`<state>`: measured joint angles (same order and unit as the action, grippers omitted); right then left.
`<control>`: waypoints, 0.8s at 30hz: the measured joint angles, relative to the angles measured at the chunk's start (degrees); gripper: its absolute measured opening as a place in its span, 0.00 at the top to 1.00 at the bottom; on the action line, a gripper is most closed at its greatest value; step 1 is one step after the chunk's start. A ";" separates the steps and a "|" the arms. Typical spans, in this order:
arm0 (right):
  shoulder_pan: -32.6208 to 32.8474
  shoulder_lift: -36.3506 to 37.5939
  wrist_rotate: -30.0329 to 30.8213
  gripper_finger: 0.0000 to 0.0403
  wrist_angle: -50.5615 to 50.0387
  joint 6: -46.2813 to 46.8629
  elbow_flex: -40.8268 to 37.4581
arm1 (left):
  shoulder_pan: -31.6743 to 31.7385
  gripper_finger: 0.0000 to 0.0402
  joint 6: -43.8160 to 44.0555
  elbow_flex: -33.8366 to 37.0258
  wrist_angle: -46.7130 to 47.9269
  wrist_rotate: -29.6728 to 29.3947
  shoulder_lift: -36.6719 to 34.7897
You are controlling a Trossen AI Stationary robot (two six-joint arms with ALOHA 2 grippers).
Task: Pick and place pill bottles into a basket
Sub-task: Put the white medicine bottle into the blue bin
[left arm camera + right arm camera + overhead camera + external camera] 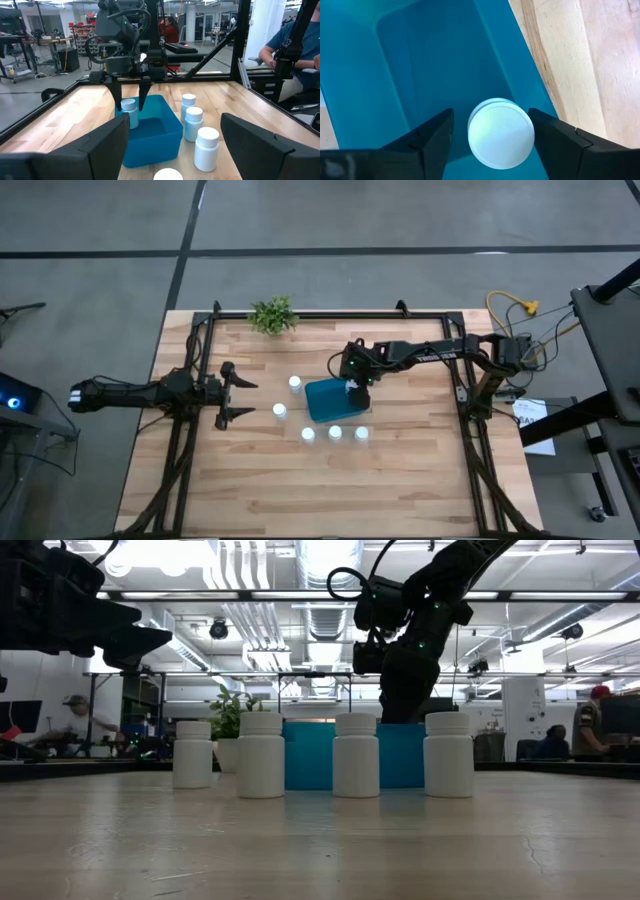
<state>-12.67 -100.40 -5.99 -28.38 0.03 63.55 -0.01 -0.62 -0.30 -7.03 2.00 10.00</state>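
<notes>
Right hand [490, 137] parted around a pill bottle [501, 132] inside basket [335, 400], five bottles [335, 433] ringing it from 6 to 10 o'clock, plant [273, 315] at the counter [300, 490] edge, left hand [240, 398] wide, idle.

- A robotics lab or workshop in a large open hall.
- The ceiling [300, 580] is bare, with exposed ducts, pipes and strip lights.
- The floor [400, 215] is grey concrete.
- A wooden table [330, 490] carries a black metal frame [190, 370] bearing two robot arms.
- Yellow cables [512, 308] trail beside the rig.
- People [280, 47] sit at workstations behind; shelving [75, 32] stands farther off.
</notes>
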 joint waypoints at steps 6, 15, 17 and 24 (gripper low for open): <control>0.00 0.13 -0.02 0.41 -1.32 0.02 0.98 | -0.02 0.27 0.00 0.00 0.00 0.00 0.00; 0.00 0.24 -0.03 0.41 -2.14 0.00 2.70 | -0.02 0.27 0.00 0.00 0.00 0.00 0.09; 0.00 0.31 -0.03 0.42 -3.21 0.00 3.17 | -0.02 0.27 0.00 0.00 -0.02 0.00 0.04; 0.00 0.46 -0.02 0.42 -7.48 -0.47 6.76 | -0.02 0.27 0.00 0.00 -0.02 -0.02 0.09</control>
<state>-12.67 -99.94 -6.01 -35.86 -0.44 70.31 -0.03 -0.62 -0.30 -7.05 1.98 10.09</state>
